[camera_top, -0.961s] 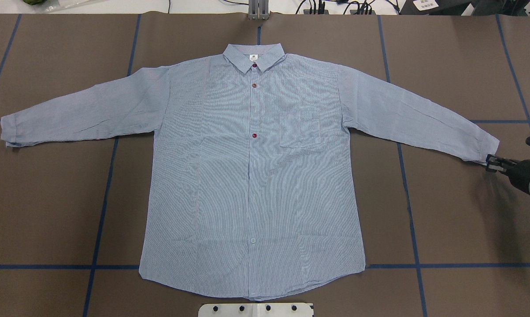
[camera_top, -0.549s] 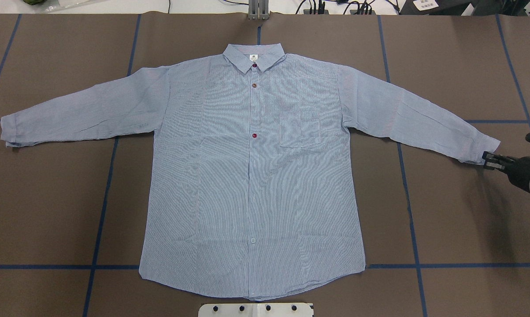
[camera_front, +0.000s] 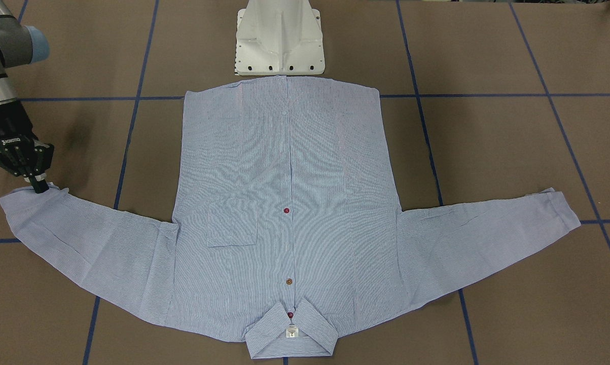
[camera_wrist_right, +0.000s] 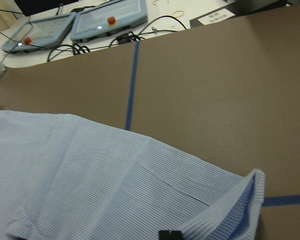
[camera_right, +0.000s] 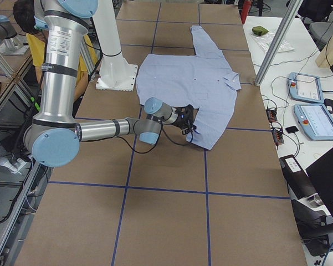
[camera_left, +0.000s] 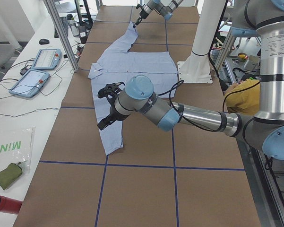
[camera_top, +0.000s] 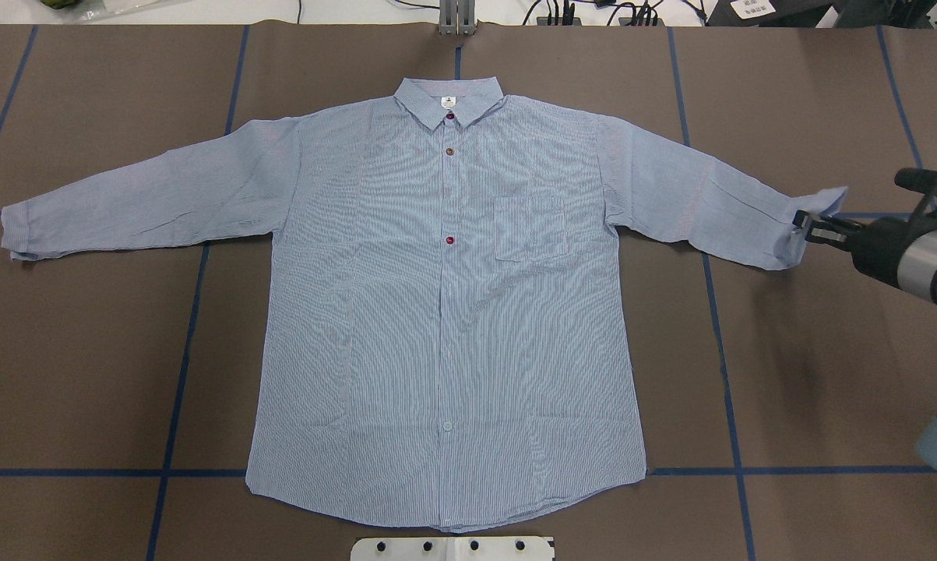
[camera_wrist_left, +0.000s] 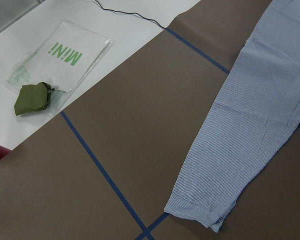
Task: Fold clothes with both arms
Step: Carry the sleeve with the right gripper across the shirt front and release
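The light blue striped shirt (camera_top: 445, 312) lies flat and face up on the brown table, collar away from the robot. My right gripper (camera_top: 804, 226) is shut on the corner of the sleeve cuff (camera_top: 825, 201) on the overhead view's right, and that cuff curls up off the table. The right wrist view shows this cuff (camera_wrist_right: 247, 200) folded upward just above a black fingertip (camera_wrist_right: 168, 234). The other cuff (camera_top: 20, 230) rests flat. My left gripper (camera_left: 104, 122) hovers high over that sleeve; I cannot tell whether it is open or shut. The left wrist view shows most of the sleeve below.
The white pedestal base (camera_front: 279, 40) stands at the shirt's hem. Blue tape lines cross the table. A white bench with teach pendants (camera_left: 42, 59) and a green pouch (camera_wrist_left: 32, 97) runs along the far edge. A person in yellow (camera_left: 241, 97) sits behind the robot.
My right gripper has carried the cuff inward toward the shirt body and away from the robot. The sleeve end, flat before, is now raised and curled.
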`<state>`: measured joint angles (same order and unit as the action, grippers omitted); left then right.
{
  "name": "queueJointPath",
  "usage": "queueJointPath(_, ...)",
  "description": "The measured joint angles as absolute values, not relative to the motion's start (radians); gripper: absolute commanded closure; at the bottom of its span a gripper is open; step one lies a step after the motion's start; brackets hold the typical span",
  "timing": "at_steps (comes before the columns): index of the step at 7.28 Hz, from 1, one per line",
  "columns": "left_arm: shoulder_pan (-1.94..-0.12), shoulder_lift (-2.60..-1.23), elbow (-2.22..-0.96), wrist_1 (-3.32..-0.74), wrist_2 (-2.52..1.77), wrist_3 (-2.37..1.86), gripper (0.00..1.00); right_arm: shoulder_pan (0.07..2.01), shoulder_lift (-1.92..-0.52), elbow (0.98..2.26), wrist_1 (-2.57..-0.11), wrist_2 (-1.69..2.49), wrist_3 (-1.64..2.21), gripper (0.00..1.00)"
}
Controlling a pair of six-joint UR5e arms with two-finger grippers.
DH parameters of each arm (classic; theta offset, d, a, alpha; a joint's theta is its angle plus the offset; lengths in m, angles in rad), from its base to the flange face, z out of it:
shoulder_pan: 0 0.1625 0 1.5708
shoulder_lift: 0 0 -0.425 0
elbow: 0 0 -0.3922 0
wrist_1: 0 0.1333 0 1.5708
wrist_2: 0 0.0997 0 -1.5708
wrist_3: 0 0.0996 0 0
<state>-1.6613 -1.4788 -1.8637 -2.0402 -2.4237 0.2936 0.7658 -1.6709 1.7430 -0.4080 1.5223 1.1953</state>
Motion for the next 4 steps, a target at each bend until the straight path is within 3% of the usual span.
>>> queueJointPath(4,-1.662,-1.479,-1.864,-2.04,-2.424,0.293,0.0,0.728,-1.187,1.754,-0.723,1.483,1.216,1.0)
